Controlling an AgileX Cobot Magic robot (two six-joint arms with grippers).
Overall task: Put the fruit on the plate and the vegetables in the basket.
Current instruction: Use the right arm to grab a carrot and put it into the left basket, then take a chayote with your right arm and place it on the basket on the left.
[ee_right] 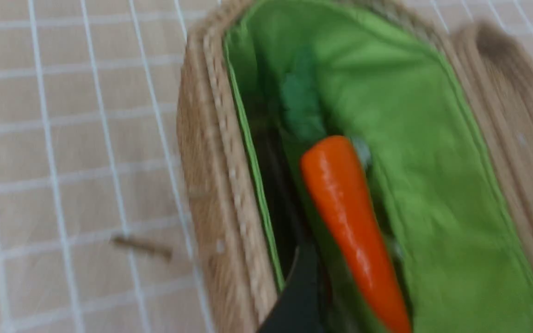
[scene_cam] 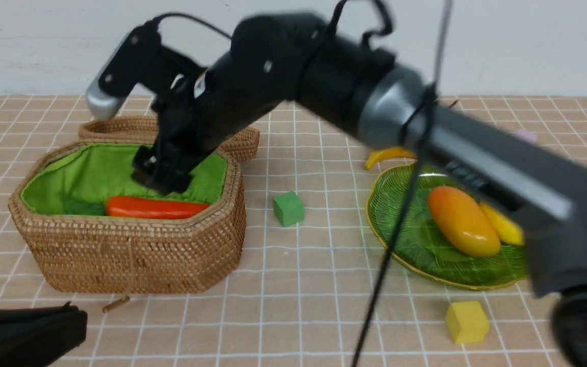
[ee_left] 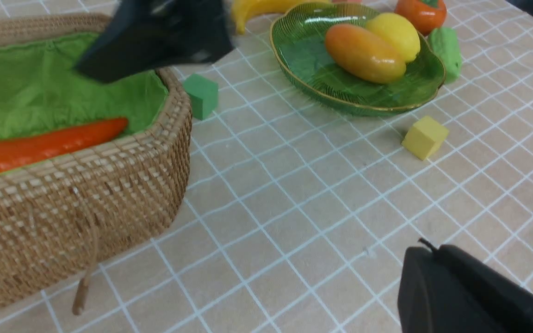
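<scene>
Right gripper (scene_cam: 163,178) hangs over the basket (scene_cam: 135,255) at centre left of the front view, jaws spread wide and holding nothing. The carrot (scene_cam: 156,207) lies loose on the green lining (scene_cam: 95,173) directly beneath it. Left gripper (ee_left: 456,286), at lower right of its wrist view, is closed, with nothing seen in it.

Plate (scene_cam: 426,260), at right of the front view, carries the mango (scene_cam: 462,220) and lemon (scene_cam: 502,227), which touch.

Outstanding items:
- The banana (scene_cam: 388,154) lies on the table (scene_cam: 293,306) just behind the plate.
- The persimmon (ee_left: 421,13) and gourd (ee_left: 444,48) lie beside the plate's rim at upper right of the left wrist view.

Assessment: the gourd appears light, rigid and glossy, hence liable to slip. A grip square across its mid-body is advised. The banana likewise is best taken across its middle, not at its tapered ends. The round persimmon offers no flat faces, so a grip across its widest part seems soundest.
</scene>
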